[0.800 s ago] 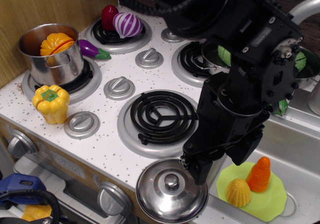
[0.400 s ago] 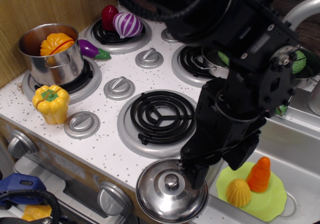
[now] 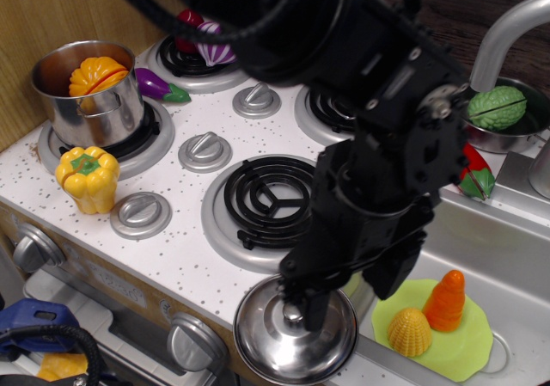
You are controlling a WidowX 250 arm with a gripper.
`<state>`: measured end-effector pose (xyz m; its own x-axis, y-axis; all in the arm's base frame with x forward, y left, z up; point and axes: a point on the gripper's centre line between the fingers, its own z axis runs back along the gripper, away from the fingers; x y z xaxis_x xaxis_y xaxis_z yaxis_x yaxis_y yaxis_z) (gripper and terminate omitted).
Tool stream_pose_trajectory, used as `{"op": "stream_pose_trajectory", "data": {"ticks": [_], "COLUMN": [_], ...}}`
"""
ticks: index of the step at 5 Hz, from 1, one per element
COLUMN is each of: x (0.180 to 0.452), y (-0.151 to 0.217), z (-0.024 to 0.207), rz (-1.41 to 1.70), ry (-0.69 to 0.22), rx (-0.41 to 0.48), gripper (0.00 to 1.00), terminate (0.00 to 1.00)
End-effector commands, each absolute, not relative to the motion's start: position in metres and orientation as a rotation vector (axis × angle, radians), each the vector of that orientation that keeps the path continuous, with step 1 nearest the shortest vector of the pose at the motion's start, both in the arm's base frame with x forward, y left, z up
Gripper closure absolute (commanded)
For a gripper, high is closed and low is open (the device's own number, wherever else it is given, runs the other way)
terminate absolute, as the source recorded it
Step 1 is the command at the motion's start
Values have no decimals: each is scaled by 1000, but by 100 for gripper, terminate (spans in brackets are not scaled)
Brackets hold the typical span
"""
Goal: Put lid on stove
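Note:
The round shiny steel lid point(image 3: 284, 339) lies flat at the front edge of the white speckled stove point(image 3: 185, 257), in front of the empty front-right coil burner point(image 3: 273, 199). My black gripper point(image 3: 302, 304) hangs straight down over the lid's right rim, its left fingertip just right of the small knob. The fingers do not grip the knob.
A steel pot point(image 3: 90, 94) with an orange toy stands on the front-left burner, a yellow pepper point(image 3: 87, 178) in front of it. Toy vegetables lie on the back-left burner. A green plate point(image 3: 447, 334) with toys sits in the sink at right, the faucet point(image 3: 503, 38) behind.
My arm has swung left and down, so the gripper moved closer to the lid's centre knob but is still right of it, over the lid's right rim. The lid has not moved.

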<state>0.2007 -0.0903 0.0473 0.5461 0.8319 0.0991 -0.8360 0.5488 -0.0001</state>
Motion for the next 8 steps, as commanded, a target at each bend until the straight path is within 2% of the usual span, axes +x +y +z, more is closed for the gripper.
{"op": "stream_pose_trajectory", "data": {"ticks": [1,4,5,8], "x": [205,205,205,208], "y": [-77,-67,-67,-66], "z": [45,26,21,6], "rz": [960,954,956,950], "ry": [-155,-169,-169,-187], "rx": [-7,-38,-46,-75], "gripper": [0,0,100,100], "terminate": [0,0,0,0]}}
